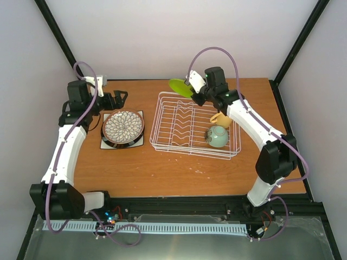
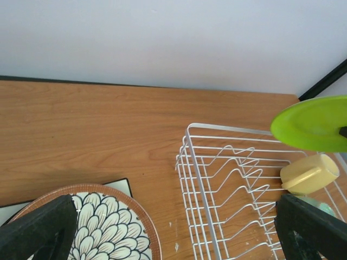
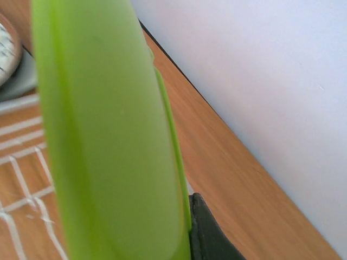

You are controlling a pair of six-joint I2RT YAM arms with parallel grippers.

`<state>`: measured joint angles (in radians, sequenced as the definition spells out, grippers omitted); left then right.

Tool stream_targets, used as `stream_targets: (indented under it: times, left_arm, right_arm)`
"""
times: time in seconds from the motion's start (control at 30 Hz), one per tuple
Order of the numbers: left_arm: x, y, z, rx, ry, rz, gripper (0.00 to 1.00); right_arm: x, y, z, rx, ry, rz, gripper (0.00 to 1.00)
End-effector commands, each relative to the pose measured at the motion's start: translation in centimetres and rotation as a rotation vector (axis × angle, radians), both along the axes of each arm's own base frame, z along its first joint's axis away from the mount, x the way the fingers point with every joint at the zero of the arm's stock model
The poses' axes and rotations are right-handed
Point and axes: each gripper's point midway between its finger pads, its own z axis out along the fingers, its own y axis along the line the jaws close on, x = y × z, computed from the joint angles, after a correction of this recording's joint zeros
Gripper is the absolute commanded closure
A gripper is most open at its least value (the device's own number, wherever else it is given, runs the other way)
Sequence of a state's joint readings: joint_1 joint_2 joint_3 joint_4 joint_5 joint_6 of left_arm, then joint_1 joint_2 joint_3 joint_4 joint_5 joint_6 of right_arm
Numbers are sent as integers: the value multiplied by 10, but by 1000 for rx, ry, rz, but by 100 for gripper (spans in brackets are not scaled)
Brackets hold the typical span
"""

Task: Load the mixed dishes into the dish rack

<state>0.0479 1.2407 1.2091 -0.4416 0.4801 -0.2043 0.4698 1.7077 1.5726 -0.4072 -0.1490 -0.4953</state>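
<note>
The overhead view is giving the whole layout: the right gripper is pinching the lime-green small plate by its edge and holding it in the air over the far left corner of the dish rack. The pale yellow handled mug and pale mint bowl are sitting inside the rack at its right end, just beside each other.

The right wrist cam is mostly filling up with green. The plate is running edge-on through the frame, with one dark finger pressing its rim at the bottom, plus a few rack wires off to the left. You're not getting the mug or bowl there at all.

The left gripper is hovering by the far edge of the petal-patterned plate, which is lying on the white square plate left of the rack. Its own cam is showing the fingers spread wide with nothing between them, and the green plate floating above the mug.
</note>
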Motion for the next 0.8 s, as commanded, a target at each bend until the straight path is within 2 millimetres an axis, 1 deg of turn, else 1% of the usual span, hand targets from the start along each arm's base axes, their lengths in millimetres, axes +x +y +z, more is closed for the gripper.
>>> stream_targets:
  times: [0.0,0.1,0.2,0.37,0.53,0.77]
  left_arm:
    - [7,8,-12,47,1,26,0]
    - [9,10,-22,57,26,33,0]
    - [11,11,-28,57,37,37,0]
    - [15,10,-35,51,54,27,0]
    - [17,12,-40,59,63,30,0]
    - [17,15,-48,62,78,33,0]
  right_arm:
    - [29,-25,-4,-192,-160,-32,97]
    - [37,-30,-5,-205,-184,-18,97]
    - [41,-26,-10,-234,-201,22,97]
    - [48,-19,-26,-215,-158,63,97]
    - [51,-12,-42,-213,-116,94,97]
    - [53,-6,-60,-202,-69,114,97]
